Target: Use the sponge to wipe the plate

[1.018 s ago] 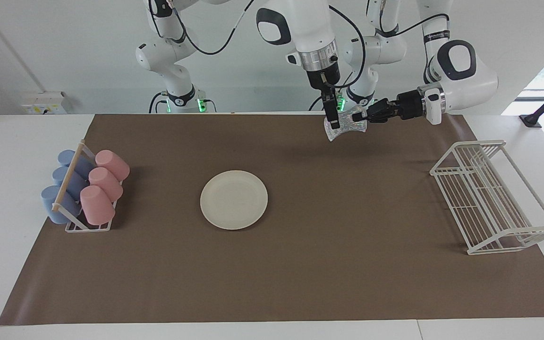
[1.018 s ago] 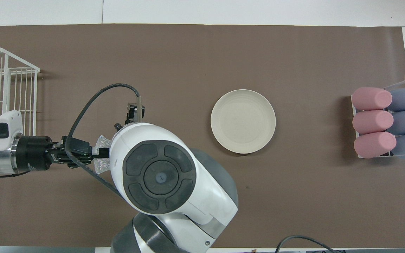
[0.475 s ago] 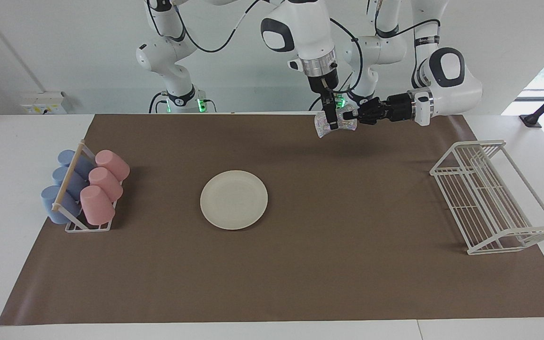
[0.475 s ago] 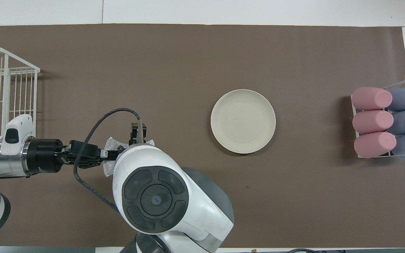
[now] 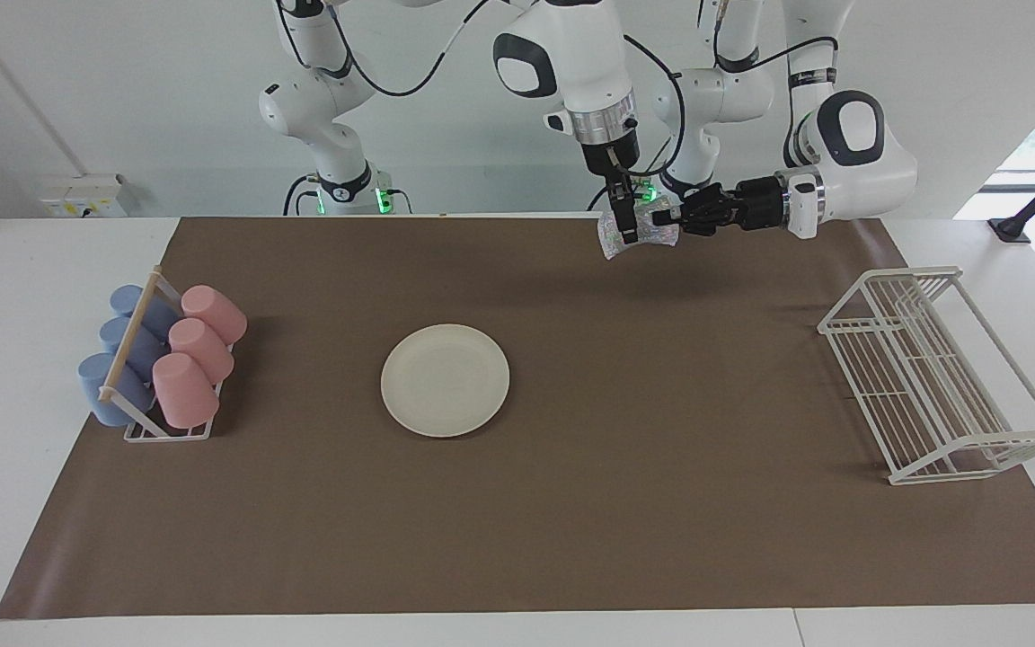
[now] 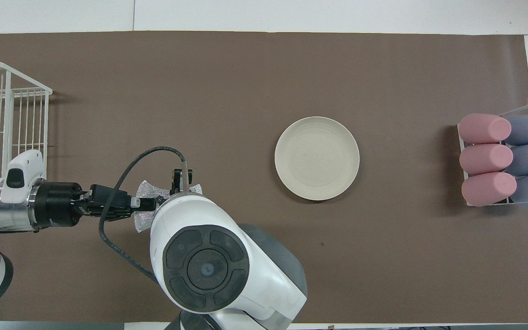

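Note:
The cream-white plate (image 5: 446, 380) lies flat on the brown mat near the table's middle, also in the overhead view (image 6: 317, 158). The silvery sponge (image 5: 610, 243) hangs in the air over the mat's edge nearest the robots, toward the left arm's end; it also shows in the overhead view (image 6: 145, 189). My right gripper (image 5: 629, 235) points down and is still open, closing on the sponge. My left gripper (image 5: 659, 217) reaches in level and is shut on the sponge's other end (image 6: 151, 202). In the overhead view the right arm hides most of its own gripper. Both grippers are well away from the plate.
A rack of pink and blue cups (image 5: 163, 359) stands at the right arm's end of the mat. A white wire dish rack (image 5: 931, 377) stands at the left arm's end.
My left gripper has moved a little sideways with the sponge, and my right gripper has come down to it. The plate has not moved.

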`<state>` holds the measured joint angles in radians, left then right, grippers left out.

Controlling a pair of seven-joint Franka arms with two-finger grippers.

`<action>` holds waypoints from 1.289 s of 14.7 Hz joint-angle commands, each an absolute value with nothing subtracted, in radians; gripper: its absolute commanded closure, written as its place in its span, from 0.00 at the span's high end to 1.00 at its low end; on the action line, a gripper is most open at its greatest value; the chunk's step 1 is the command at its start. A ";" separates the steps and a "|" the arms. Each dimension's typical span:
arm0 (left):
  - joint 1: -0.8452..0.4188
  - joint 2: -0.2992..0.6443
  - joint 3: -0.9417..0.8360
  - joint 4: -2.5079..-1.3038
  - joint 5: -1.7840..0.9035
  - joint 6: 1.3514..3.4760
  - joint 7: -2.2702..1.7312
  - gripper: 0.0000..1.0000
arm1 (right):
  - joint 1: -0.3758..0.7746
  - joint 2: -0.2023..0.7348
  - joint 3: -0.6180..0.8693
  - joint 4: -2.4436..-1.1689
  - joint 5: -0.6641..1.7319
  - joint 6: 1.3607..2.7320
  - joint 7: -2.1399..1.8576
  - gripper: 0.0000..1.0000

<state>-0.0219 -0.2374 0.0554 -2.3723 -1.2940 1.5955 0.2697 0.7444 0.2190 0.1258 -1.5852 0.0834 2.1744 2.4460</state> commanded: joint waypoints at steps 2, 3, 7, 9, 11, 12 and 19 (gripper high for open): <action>-0.023 -0.252 0.066 -2.393 -1.307 1.577 0.287 0.00 | 0.759 0.187 0.135 -1.655 0.071 2.244 2.462 0.00; -0.023 -0.252 0.066 -2.393 -1.307 1.575 0.285 0.00 | 0.759 0.187 0.133 -1.652 0.071 2.244 2.461 0.00; -0.023 -0.252 0.066 -2.391 -1.305 1.568 0.285 0.00 | 0.759 0.187 0.133 -1.649 0.069 2.244 2.454 0.00; -0.023 -0.252 0.066 -2.390 -1.302 1.566 0.285 0.00 | 0.759 0.187 0.133 -1.646 0.067 2.237 2.453 0.00; -0.023 -0.253 0.061 -2.378 -1.269 1.568 0.278 0.25 | 0.761 0.186 0.133 -1.647 0.057 2.227 2.453 0.00; -0.023 -0.261 0.060 -2.369 -1.244 1.568 0.269 0.99 | 0.759 0.186 0.133 -1.652 0.052 2.226 2.441 0.00; -0.023 -0.252 0.060 -2.336 -1.097 1.583 0.224 1.00 | 0.528 0.121 0.130 -1.859 0.051 2.250 1.993 0.00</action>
